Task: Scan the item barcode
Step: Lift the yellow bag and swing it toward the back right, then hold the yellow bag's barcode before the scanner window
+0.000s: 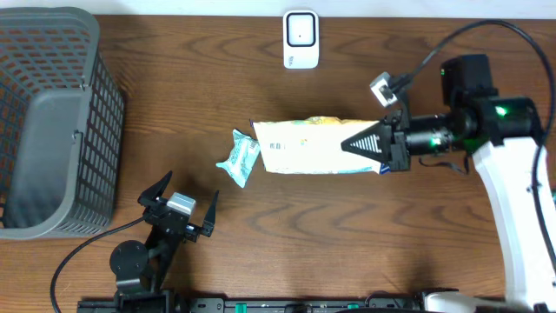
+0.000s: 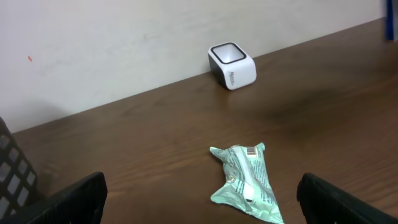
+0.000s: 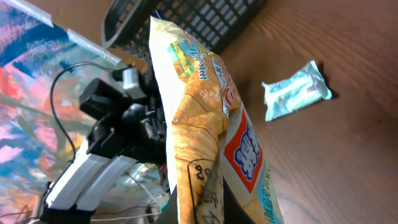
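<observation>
The right end effector (image 1: 352, 143) was pressed together on the right end of the snack bag (image 1: 300, 146), holding it lengthwise over the middle of the table (image 1: 347, 243). The white scanner (image 1: 301, 39) stood at 12 o'clock from the bag, well apart. A small green packet (image 1: 239, 158) lay at the bag's 8 o'clock, just beside its left end. At the table's 7 o'clock the left end effector (image 1: 189, 187) was spread and empty. A grey basket (image 1: 104, 130) sat at 9 o'clock.

Camera layout, three views.
Your overhead looks straight down on the table (image 1: 347, 235); left wrist low, facing the wall (image 2: 124, 50); right wrist tight on the bag (image 3: 199, 124). All share the teal packet (image 1: 240, 158).
</observation>
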You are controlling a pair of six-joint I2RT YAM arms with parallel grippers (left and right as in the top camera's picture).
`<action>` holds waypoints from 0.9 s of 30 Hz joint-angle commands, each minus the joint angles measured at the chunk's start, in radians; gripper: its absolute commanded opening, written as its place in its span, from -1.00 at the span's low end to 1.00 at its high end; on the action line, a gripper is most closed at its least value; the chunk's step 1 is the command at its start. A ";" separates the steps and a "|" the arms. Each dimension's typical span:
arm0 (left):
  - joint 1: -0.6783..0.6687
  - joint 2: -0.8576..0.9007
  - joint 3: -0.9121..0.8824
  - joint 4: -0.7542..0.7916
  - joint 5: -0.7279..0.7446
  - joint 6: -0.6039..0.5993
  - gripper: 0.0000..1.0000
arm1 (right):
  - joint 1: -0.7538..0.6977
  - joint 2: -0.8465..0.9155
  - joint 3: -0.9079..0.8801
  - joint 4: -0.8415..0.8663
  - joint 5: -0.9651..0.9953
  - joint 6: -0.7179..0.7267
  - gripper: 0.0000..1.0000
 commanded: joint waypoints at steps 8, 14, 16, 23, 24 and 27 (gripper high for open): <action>-0.004 -0.003 -0.021 -0.034 0.013 0.013 0.96 | 0.003 -0.108 0.009 -0.012 -0.055 0.030 -0.97; -0.004 -0.003 -0.021 -0.034 0.013 0.013 0.96 | 0.004 -0.107 0.009 0.058 0.122 0.207 -0.97; -0.004 -0.003 -0.021 -0.034 0.013 0.013 0.96 | 0.009 -0.107 0.009 0.122 0.326 0.363 -0.97; -0.004 -0.003 -0.021 -0.034 0.013 0.013 0.96 | 0.122 -0.093 0.009 0.357 1.081 0.643 -0.97; -0.004 -0.003 -0.021 -0.033 0.013 0.013 0.96 | 0.140 -0.085 0.009 0.399 1.133 0.643 -0.97; -0.004 -0.003 -0.021 -0.034 0.013 0.013 0.96 | 0.179 -0.046 0.009 0.530 1.237 0.603 -0.97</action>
